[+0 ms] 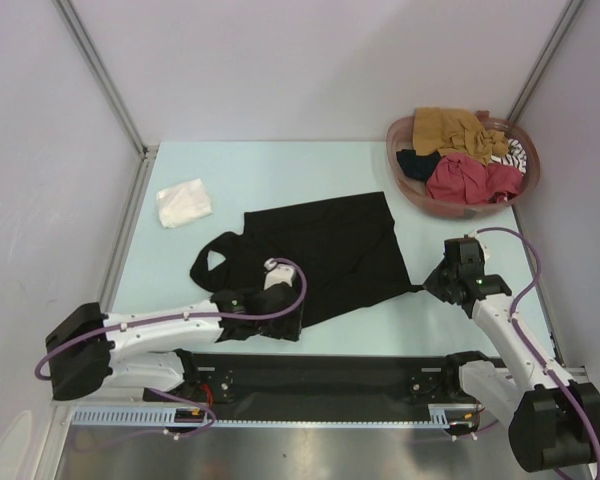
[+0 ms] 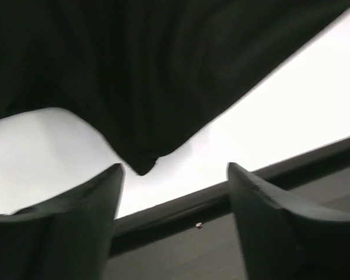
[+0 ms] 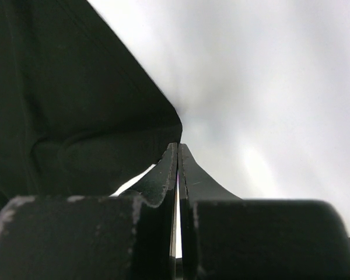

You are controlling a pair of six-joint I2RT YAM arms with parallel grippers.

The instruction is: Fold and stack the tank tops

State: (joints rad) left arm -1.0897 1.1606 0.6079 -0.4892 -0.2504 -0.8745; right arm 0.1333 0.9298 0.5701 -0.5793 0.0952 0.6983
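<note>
Left claw (image 2: 174,175): wide open and holding nothing, low over the garment's near left part; a dark cloth tip hangs just above its fingers.
Right claw (image 3: 178,153): pressed shut, apparently pinching the near right hem corner, which is drawn to a point toward it.
Pale blue-green table (image 1: 230,170): carries everything. Cloth could slide over its near edge, by the dark rail (image 1: 320,375), if the right claw pulls nearer.
Limp black cloth tank top (image 1: 330,240): spread roughly flat mid-table and unfolded, straps (image 1: 212,262) to the left. A one-corner pull would likely skew or bunch it. The left arm (image 1: 160,328) hangs over its near left part and could snag the straps when it lifts.
Round reddish-brown plastic basket (image 1: 420,195): far right, near the black top's far right corner. It holds a mustard-brown top (image 1: 450,128), a red top (image 1: 470,180) and a striped top (image 1: 515,152); a wide fold swing could knock it.
Small folded white cloth tank top (image 1: 184,203): far left, apart from the black one. A leftward sweep could undo its fold.
Edges: the near hem lies close to the table's near edge, and side posts (image 1: 100,70) bound both flanks.
Open room: a broad strip along the far side, some between the white and black tops, little on the right.
</note>
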